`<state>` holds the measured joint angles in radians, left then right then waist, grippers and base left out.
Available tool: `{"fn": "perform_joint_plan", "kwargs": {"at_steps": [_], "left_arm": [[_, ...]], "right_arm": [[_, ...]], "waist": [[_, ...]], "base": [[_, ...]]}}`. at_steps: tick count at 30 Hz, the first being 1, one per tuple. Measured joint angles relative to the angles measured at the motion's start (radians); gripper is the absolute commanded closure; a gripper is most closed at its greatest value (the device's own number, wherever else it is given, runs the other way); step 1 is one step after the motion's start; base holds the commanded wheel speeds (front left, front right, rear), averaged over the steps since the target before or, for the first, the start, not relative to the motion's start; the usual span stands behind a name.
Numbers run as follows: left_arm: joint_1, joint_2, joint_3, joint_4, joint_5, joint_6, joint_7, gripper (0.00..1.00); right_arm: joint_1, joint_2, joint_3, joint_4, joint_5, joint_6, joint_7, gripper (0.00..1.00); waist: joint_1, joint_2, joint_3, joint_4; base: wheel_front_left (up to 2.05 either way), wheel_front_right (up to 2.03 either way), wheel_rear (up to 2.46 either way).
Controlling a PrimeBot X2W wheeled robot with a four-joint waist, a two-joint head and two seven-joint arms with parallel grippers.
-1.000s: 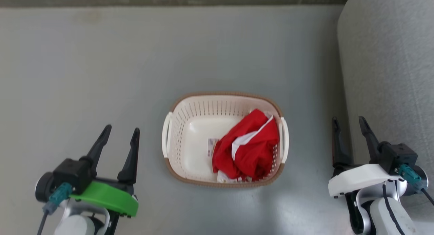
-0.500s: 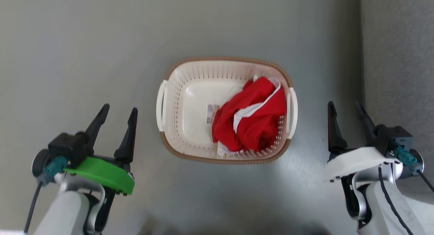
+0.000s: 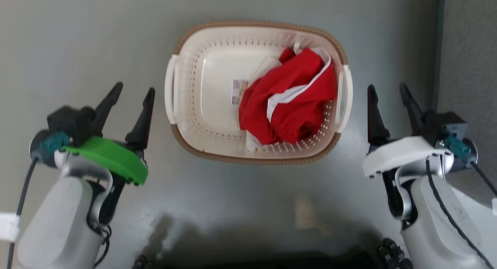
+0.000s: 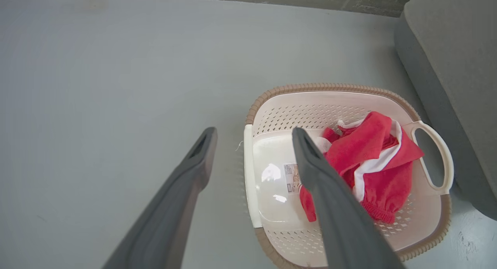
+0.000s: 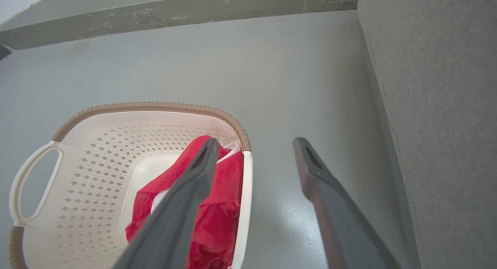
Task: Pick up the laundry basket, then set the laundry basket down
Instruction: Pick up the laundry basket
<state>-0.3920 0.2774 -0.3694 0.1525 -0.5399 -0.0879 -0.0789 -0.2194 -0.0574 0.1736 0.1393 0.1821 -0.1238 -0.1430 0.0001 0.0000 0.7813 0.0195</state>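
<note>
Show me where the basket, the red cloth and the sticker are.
basket [image 3: 215,86], head view, bare inner bottom.
red cloth [image 3: 299,117], head view, red fold below its white stripe.
sticker [image 3: 239,91], head view, its middle.

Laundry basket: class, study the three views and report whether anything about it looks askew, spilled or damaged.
Nothing stands out. The laundry basket sits level on the floor, rim and handles intact. A crumpled red garment lies wholly inside, toward its right side. The left gripper and right gripper flank it, open.
</note>
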Motion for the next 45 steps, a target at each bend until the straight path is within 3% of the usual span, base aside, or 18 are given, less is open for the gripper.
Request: {"fn": "perform_joint_plan", "kwargs": {"at_steps": [16,26,38,39,40,41,45], "left_arm": [[-0.211,0.022,-0.079,0.171,0.002,-0.035,0.021,0.00],[-0.270,0.020,-0.135,0.299,-0.003,-0.035,0.027,0.00],[-0.372,-0.011,-0.245,0.417,-0.115,-0.035,0.085,0.00],[-0.372,-0.011,-0.245,0.417,-0.115,-0.035,0.085,0.00],[-0.379,-0.012,-0.249,0.425,-0.129,-0.035,0.093,0.58],[-0.386,-0.013,-0.252,0.431,-0.143,-0.035,0.097,1.00],[-0.407,-0.012,-0.271,0.456,-0.197,-0.033,0.110,1.00]], "right_arm": [[-0.187,-0.002,0.094,0.141,0.068,-0.001,-0.011,0.00],[-0.253,-0.004,0.161,0.233,0.133,-0.001,-0.022,0.00],[-0.368,-0.005,0.268,0.360,0.200,-0.002,0.021,0.00],[-0.368,-0.005,0.268,0.360,0.200,-0.002,0.021,0.69],[-0.378,-0.005,0.277,0.366,0.201,-0.002,0.022,1.00],[-0.388,-0.004,0.285,0.374,0.208,-0.002,0.024,1.00],[-0.409,-0.017,0.294,0.400,0.238,-0.010,0.029,1.00]], "waist": [[0.0000,0.0000,0.208,-0.029],[-0.0001,0.0000,0.229,-0.049],[-0.0001,0.0000,0.237,-0.063],[-0.0001,0.0000,0.237,-0.063],[-0.0001,0.0000,0.237,-0.064],[-0.0001,0.0000,0.238,-0.065],[-0.0001,0.0000,0.238,-0.065]], "base": [[0.00,0.00,0.00],[0.00,0.00,0.00],[0.00,0.00,0.00],[0.00,0.00,0.00],[0.00,0.00,0.00],[0.00,0.00,0.00],[0.00,0.00,0.00]]}}
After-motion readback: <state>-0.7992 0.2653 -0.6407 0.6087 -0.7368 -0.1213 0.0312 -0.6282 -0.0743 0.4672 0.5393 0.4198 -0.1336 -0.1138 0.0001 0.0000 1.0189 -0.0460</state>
